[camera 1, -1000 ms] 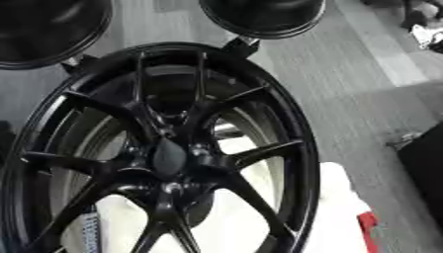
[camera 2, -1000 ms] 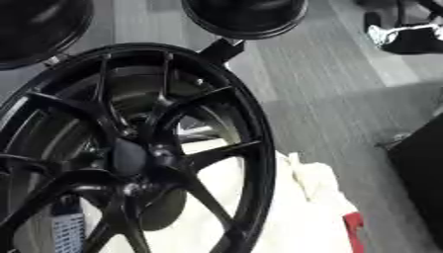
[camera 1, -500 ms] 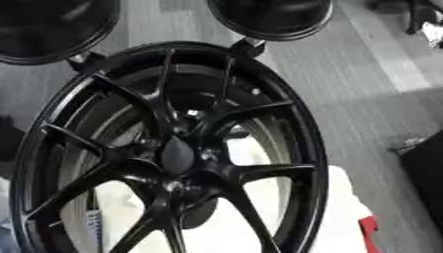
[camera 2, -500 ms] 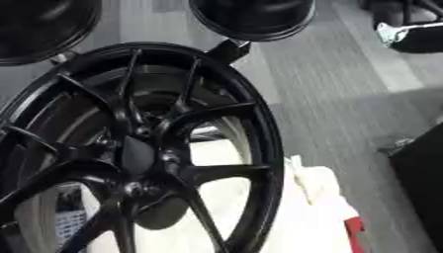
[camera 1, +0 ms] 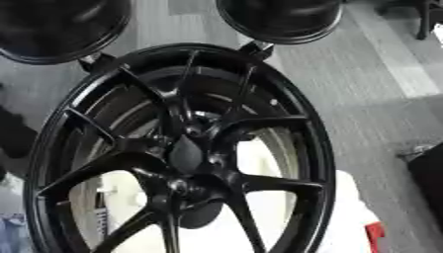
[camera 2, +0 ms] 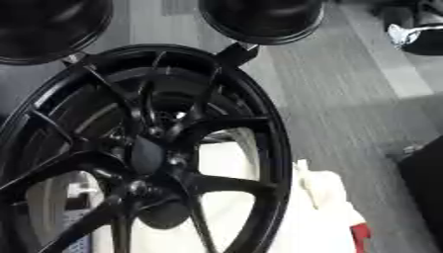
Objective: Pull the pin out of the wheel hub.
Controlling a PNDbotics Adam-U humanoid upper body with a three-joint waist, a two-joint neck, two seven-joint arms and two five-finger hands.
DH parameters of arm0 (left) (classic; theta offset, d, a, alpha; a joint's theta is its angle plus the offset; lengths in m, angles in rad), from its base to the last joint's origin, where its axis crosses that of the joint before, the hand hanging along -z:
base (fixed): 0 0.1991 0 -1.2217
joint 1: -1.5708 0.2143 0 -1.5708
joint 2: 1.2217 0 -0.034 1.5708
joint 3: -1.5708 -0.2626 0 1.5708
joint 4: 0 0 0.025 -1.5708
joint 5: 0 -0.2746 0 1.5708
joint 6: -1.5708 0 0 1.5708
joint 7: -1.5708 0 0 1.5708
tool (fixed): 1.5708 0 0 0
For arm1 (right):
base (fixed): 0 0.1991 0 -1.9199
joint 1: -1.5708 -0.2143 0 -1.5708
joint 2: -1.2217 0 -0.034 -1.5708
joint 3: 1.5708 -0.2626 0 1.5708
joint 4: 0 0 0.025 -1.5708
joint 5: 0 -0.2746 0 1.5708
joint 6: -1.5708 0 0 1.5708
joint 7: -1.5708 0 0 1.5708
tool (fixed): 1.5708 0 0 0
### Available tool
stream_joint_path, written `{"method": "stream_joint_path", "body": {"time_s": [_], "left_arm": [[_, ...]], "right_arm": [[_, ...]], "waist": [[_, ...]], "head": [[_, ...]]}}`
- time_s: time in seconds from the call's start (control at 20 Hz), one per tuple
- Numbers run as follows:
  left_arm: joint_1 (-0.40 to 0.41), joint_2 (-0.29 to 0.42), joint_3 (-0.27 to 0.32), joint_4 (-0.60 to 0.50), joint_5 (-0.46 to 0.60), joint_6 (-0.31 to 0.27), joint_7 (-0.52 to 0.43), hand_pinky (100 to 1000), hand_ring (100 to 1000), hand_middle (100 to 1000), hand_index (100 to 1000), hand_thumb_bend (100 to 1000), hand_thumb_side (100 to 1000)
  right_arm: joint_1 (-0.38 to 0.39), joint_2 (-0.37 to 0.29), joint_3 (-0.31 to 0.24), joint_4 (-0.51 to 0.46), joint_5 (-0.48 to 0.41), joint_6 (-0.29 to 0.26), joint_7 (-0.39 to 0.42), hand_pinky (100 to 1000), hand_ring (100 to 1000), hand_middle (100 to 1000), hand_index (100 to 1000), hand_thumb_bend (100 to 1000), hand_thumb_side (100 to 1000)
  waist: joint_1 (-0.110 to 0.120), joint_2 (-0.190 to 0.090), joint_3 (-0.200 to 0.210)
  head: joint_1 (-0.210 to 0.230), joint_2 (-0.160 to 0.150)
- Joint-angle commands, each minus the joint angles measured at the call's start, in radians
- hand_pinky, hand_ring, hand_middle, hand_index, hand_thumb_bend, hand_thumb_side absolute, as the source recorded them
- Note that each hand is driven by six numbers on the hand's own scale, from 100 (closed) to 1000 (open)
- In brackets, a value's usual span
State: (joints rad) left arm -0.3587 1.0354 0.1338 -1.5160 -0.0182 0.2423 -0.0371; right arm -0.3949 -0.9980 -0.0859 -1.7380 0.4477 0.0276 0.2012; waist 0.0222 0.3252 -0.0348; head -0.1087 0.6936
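Neither of my hands shows in either eye view, so I cannot say how open they are or whether they hold anything. All I have before me is the black wheel point(camera 1: 177, 153), standing close and filling most of the view, its spokes running in to the hub point(camera 1: 186, 155) at the middle. I cannot pick out the pin with any certainty; there are dark round shapes around the hub, including a larger one just below it, but black on black gives me nothing to fix on.

That is the main risk, as I judge it: reaching in blind, I could close on a spoke or a lug hole instead of the pin, or wedge my fingers between spokes. Pulling off-axis could jam the pin or tip the wheel against the two black wheels point(camera 1: 279, 20) behind it. The white cloth point(camera 2: 325, 197) beneath could slip underneath too.
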Motion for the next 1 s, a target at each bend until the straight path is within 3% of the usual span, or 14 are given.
{"method": "stream_joint_path", "body": {"time_s": [0.05, 0.3, 0.35, 0.5, 0.75, 1.0], "left_arm": [[-0.006, 0.026, 0.023, -0.015, 0.005, -0.001, 0.004, 829, 823, 746, 885, 100, 550], [-0.01, 0.022, 0.029, -0.022, 0.033, 0.001, 0.038, 798, 788, 687, 856, 100, 574], [-0.011, 0.019, 0.032, -0.025, 0.048, 0.002, 0.059, 775, 764, 652, 832, 100, 617], [-0.013, 0.011, 0.034, -0.051, 0.101, 0.006, 0.13, 742, 727, 605, 790, 100, 622], [-0.013, -0.027, 0.018, -0.183, 0.173, -0.032, 0.272, 725, 711, 588, 777, 100, 607], [-0.016, -0.117, -0.007, -0.356, 0.187, -0.049, 0.35, 722, 717, 598, 788, 100, 624]], "right_arm": [[-0.01, -0.031, -0.015, -0.006, 0.005, -0.003, 0.0, 880, 729, 652, 778, 100, 219], [-0.012, -0.032, -0.016, -0.007, 0.007, -0.004, 0.0, 881, 729, 652, 778, 100, 209], [-0.012, -0.032, -0.016, -0.008, 0.007, -0.005, 0.0, 881, 729, 652, 778, 100, 207], [-0.014, -0.033, -0.015, -0.011, 0.007, -0.007, 0.001, 882, 730, 654, 778, 100, 200], [-0.021, -0.032, -0.013, -0.02, 0.009, -0.01, 0.001, 883, 731, 655, 779, 100, 189], [-0.026, -0.028, -0.008, -0.034, 0.01, -0.014, 0.006, 884, 732, 657, 779, 100, 182]], "waist": [[-0.003, -0.024, 0.001], [-0.005, -0.028, 0.001], [-0.005, -0.028, 0.002], [-0.006, -0.028, 0.002], [-0.008, -0.029, 0.0], [-0.009, -0.031, -0.004]], "head": [[0.002, 0.0], [0.001, 0.0], [0.001, 0.0], [0.001, 0.0], [0.004, 0.002], [0.012, 0.002]]}}
